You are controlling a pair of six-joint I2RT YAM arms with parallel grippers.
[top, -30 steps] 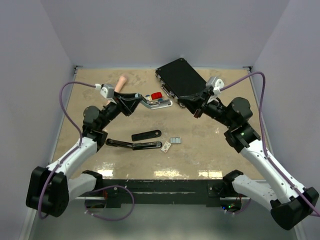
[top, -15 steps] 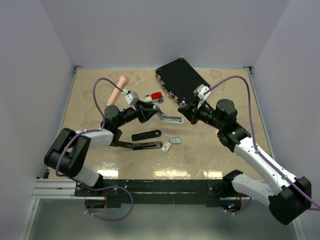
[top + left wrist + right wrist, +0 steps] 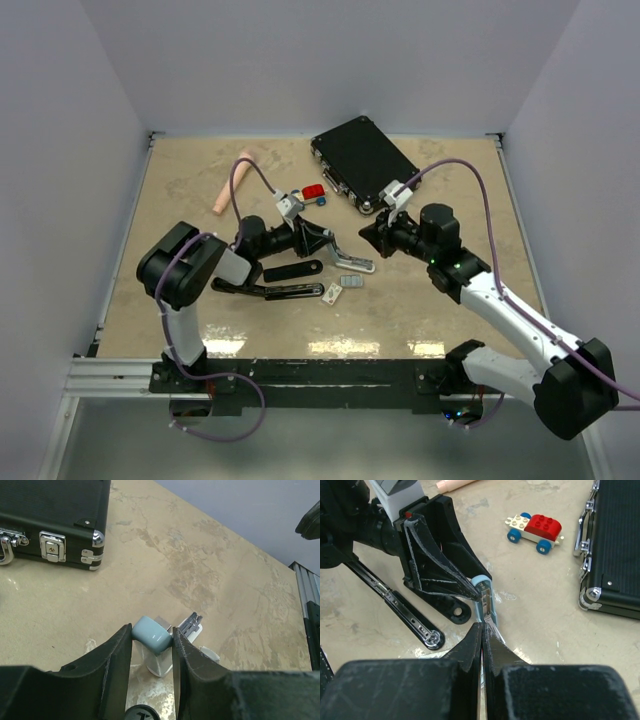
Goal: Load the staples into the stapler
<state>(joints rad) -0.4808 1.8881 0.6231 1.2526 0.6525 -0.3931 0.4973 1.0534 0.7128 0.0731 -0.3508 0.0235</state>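
Currently pale-blue-and-silver stapler (image 3: 484, 597) being pinched at rounded end by left tool (image 3: 152, 636). Right tool (image 3: 481, 632), pressed together, empty, being held at stapler's front. Silvery-grey staple strip (image 3: 350, 281) lying on beige desk (image 3: 470, 210) nearby. Risk: stapler being twisted from narrow pinch if pried.

Beige marbled tabletop (image 3: 180, 190), plain pale lilac walls (image 3: 300, 60) around

We find no legible text, brand or number in any view. One pale mark on a round black part (image 3: 142, 713) is cut off, unreadable.
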